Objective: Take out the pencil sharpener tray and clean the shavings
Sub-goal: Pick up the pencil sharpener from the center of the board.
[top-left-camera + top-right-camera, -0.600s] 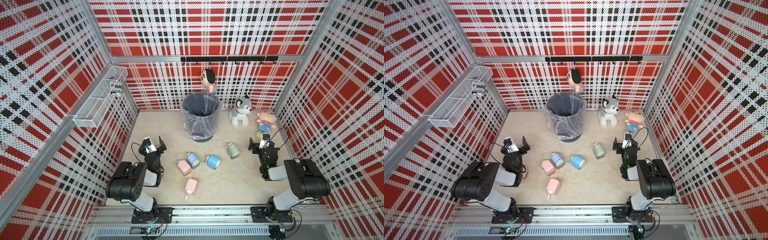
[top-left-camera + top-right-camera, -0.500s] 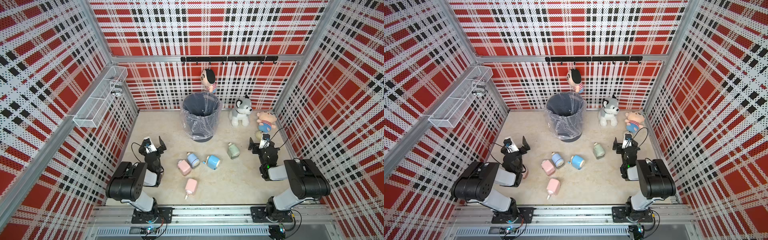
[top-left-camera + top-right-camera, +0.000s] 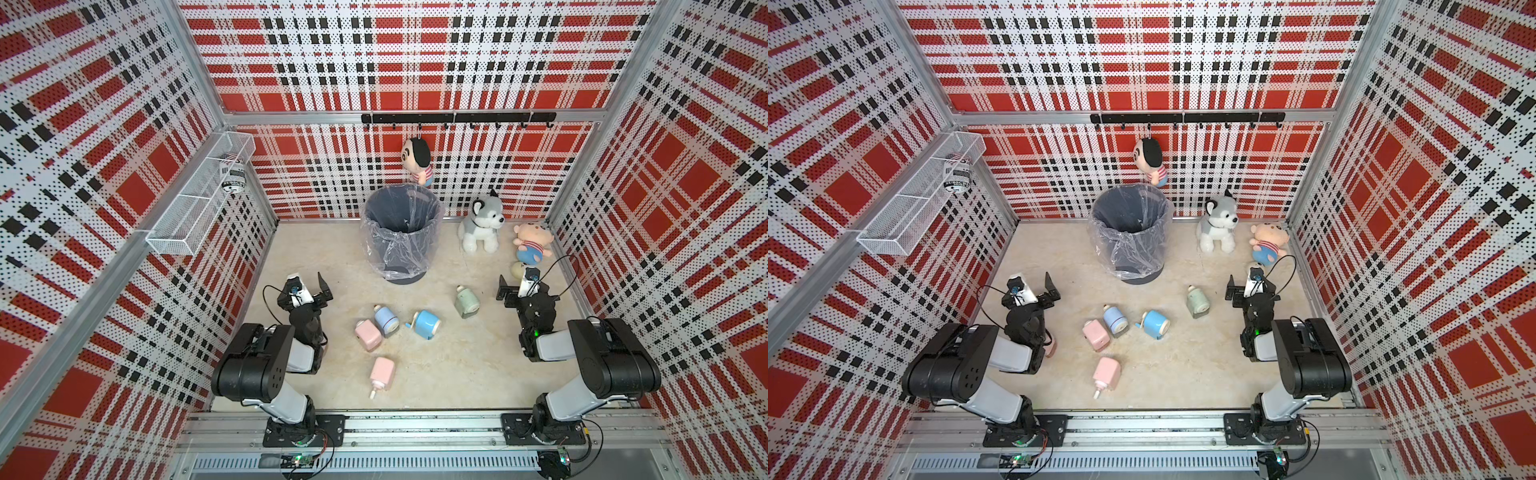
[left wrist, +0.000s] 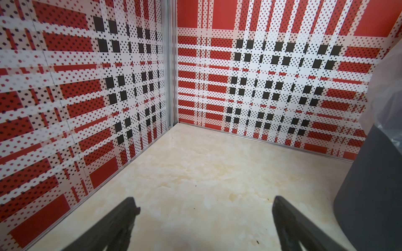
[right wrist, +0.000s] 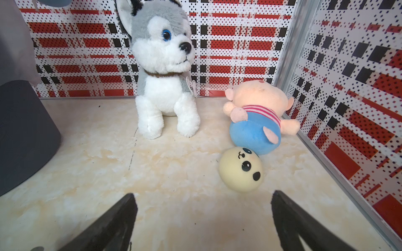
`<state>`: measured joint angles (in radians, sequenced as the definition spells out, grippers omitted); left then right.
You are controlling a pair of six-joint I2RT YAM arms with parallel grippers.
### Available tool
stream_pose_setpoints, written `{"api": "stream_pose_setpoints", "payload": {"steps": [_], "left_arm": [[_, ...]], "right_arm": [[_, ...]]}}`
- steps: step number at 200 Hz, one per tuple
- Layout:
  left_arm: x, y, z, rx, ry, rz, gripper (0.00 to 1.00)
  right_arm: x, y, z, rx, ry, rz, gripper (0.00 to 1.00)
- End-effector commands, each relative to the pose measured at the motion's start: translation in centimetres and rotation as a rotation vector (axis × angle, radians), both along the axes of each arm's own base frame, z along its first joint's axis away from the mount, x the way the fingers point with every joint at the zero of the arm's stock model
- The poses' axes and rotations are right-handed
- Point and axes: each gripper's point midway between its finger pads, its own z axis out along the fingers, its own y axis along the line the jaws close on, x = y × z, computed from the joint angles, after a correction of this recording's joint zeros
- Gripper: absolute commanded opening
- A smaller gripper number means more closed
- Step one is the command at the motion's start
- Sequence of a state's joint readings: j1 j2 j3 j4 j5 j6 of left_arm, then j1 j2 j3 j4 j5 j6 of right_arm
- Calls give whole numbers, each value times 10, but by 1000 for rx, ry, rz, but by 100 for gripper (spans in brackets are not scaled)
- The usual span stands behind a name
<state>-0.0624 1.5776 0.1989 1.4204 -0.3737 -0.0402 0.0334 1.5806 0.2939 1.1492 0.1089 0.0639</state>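
Observation:
Several pencil sharpeners lie on the beige floor in both top views: two pink (image 3: pixel 368 336) (image 3: pixel 382 373), two blue (image 3: pixel 386 321) (image 3: pixel 427 322) and a green one (image 3: pixel 466 302). Their trays cannot be told from the bodies, and no shavings show. My left gripper (image 3: pixel 307 291) (image 4: pixel 204 208) is open over bare floor, left of the sharpeners. My right gripper (image 3: pixel 519 289) (image 5: pixel 203 204) is open too, right of the green sharpener (image 3: pixel 1197 303), with nothing between its fingers. Neither gripper touches a sharpener.
A grey bin with a clear liner (image 3: pixel 401 232) (image 3: pixel 1129 232) stands at the back centre. A husky plush (image 5: pixel 162 71), a pink-and-blue plush (image 5: pixel 256 121) and a cream ball toy (image 5: pixel 240 169) lie just beyond my right gripper. A wire shelf (image 3: pixel 199 208) hangs on the left wall.

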Motion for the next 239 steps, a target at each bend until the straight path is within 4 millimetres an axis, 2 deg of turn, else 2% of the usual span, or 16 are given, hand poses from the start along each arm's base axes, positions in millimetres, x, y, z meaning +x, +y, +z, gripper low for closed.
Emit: {"api": "stream_pose_setpoints", "payload": {"steps": [1,80,93,104,128,145,166,198,218,239], "left_arm": [[0,-1,2,10,-5,-3,98],[0,-1,2,10,-5,-3,98],[-2,-4,4,16,-13,-6,98],[-11,-6,9,31,-36,13,98],[-46,3,29,17,-143,88,98],[-59,-1,43,34,-183,94,98],[-64,-11,61,77,-210,78,98],[-83,-35,93,157,-269,60,98],[-95,-39,107,94,-303,66,98],[-101,-45,120,-7,-322,41,98]], "right_arm": [[0,-1,4,-4,-11,-2,100],[0,-1,4,-4,-10,-1,100],[-1,5,5,-16,-14,28,100],[-3,9,11,-42,-24,29,100],[-9,12,24,-60,-48,26,100],[-10,12,32,-60,-46,27,100],[-9,19,51,-70,-58,57,100],[-22,30,108,80,-204,109,100],[-28,33,138,195,-217,127,100],[-37,36,156,267,-174,136,100]]}}
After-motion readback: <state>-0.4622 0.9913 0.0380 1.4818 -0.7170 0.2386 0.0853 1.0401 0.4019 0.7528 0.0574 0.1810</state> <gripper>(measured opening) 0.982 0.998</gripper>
